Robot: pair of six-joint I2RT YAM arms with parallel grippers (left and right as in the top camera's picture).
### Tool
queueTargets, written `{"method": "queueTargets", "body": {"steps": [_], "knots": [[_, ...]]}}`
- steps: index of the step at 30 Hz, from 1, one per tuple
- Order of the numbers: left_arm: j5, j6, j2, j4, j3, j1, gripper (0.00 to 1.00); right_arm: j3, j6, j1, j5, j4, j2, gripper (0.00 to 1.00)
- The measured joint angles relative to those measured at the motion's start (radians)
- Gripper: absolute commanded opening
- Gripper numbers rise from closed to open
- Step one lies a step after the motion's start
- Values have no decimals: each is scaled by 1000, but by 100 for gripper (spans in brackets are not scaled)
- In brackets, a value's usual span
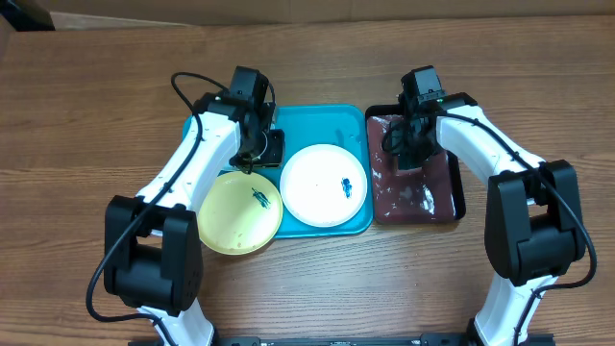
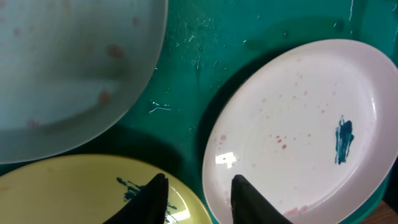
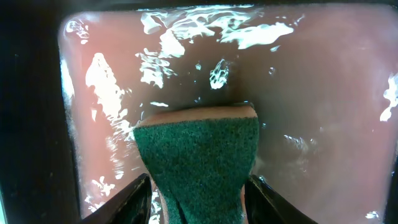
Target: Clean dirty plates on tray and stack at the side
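Note:
The turquoise tray [image 1: 327, 117] holds a white plate [image 1: 317, 187] with a dark smudge. A yellow-green plate [image 1: 235, 216], also smudged, overhangs the tray's front left corner. In the left wrist view a pale blue plate [image 2: 62, 74] lies at the upper left, beside the white plate [image 2: 298, 124] and the yellow-green plate [image 2: 62, 193]. My left gripper [image 2: 199, 199] hovers open over the gap between those two plates. My right gripper [image 3: 199, 202] is open and straddles a green sponge [image 3: 199, 149]; a slit shows at the left finger.
The sponge lies in a black tray [image 1: 459, 192] of pinkish water, right of the turquoise tray. In the right wrist view the black tray's wall [image 3: 31, 112] rises at the left. In the overhead view my left arm hides the pale blue plate. Brown wooden table [image 1: 96, 115] surrounds both trays.

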Motion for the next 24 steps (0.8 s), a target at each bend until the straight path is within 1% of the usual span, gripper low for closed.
{"method": "queueTargets", "body": {"steps": [4, 11, 14, 19, 24], "knots": [[-6, 0, 0, 39, -47, -2, 26, 0, 0, 0, 0, -1, 0, 52], [-11, -16, 1, 132, -104, -33, 23, 0, 0, -1, 0, -11, 0, 52], [-19, -29, 1, 175, -132, -48, 20, 0, 1, -1, 0, -12, 0, 52], [-64, -59, 2, 212, -174, -64, 12, 0, 1, -1, 0, -18, 0, 52], [-78, -71, 2, 216, -174, -64, 11, 0, 1, -1, 0, -18, 0, 52]]}}
